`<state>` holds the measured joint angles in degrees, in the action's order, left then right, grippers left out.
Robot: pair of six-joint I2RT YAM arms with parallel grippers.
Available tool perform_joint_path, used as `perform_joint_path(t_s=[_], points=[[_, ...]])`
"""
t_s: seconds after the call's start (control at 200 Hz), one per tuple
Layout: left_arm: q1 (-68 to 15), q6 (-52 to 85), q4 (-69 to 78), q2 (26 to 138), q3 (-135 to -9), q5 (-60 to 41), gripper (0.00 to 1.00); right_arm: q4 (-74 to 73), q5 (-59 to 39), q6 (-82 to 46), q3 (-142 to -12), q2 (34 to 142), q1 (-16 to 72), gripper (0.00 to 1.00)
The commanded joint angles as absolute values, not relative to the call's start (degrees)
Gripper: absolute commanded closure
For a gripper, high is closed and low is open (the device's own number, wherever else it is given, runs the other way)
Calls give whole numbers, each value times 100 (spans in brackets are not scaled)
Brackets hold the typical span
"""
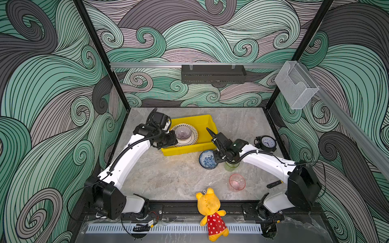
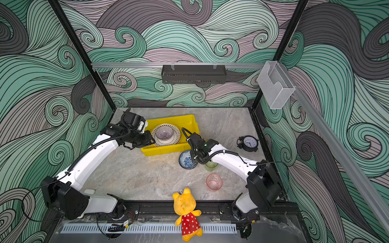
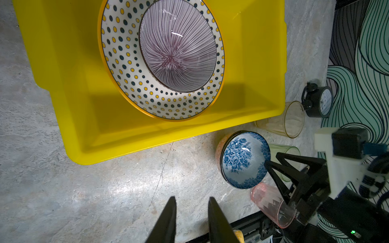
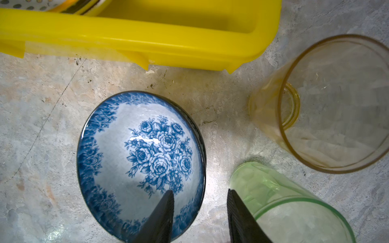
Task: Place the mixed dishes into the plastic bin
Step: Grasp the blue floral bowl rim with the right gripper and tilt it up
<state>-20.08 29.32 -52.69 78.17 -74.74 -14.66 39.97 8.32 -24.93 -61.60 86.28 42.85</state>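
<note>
Grey marbled desk (image 1: 168, 178), front to back: the pink cup (image 1: 237, 182) stands upright; behind it the right pincer (image 4: 200, 191), jaws well apart, straddles the rim of the blue floral bowl (image 4: 126, 168), one finger inside, the other outside beside the green cup (image 4: 284, 210), clamping nothing; the left pincer (image 3: 191, 198), jaws narrowly apart and empty, hangs over bare desk near the yellow bin (image 3: 263, 63). Farther back, the bin holds the dotted plate (image 3: 130, 80) with the purple-striped bowl (image 3: 176, 48) on it; only the wrist views clearly show the amber cup (image 4: 336, 105) by the bin's corner.
</note>
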Motion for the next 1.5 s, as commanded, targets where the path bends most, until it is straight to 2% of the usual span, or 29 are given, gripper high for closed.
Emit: perform_joint_path(t_s=[0.0,0.245,0.555,0.936,1.241,1.496], points=[[-2052,2833,-5300,7840,-7628,-1420,70,3928,700,-2540,-6210,8708,4248,59],[-2052,2815,-5309,7954,-7741,-1367,70,3908,611,-2548,-6235,8835,4221,68],[-2065,2850,-5361,7937,-7683,-1327,75,3883,529,-2557,-6255,8934,4219,77],[-2065,2856,-5401,7976,-7690,-1318,80,3869,417,-2551,-6252,8872,4218,93],[-2064,2896,-5377,7967,-7689,-1335,80,3892,372,-2520,-6232,8731,4219,100],[-2073,2917,-5327,7998,-7707,-1387,81,3914,351,-2488,-6237,8590,4219,100]])
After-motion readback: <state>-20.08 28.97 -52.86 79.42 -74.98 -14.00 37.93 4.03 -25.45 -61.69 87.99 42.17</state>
